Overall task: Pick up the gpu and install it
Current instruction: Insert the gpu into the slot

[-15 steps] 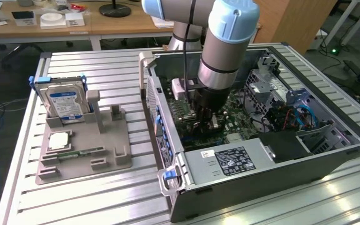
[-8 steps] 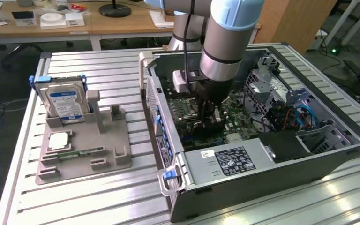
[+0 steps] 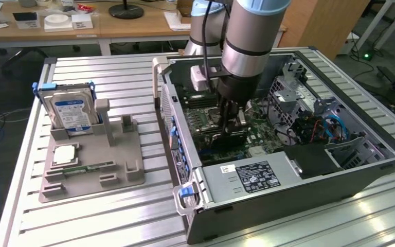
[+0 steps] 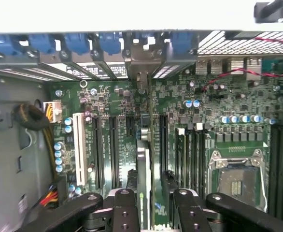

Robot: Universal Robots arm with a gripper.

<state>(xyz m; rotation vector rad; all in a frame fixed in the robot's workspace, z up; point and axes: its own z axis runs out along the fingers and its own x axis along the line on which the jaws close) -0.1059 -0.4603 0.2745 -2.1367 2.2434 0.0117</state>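
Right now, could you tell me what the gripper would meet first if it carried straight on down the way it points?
Most likely the motherboard: the gripper points down into the case, part open, with its fingers on either side of the gpu. Depth is unclear.

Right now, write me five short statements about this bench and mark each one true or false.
1. The claw is down inside the open computer case. True.
2. The claw is part open around the graphics card over the motherboard. True.
3. The hard drive lies flat inside the case. False: it stands upright in the grey holder on the table, outside the case.
4. The processor socket on the motherboard has a fan mounted on it. False: the socket is bare.
5. The grey holder sits toward the exterior view's left of the case. True.
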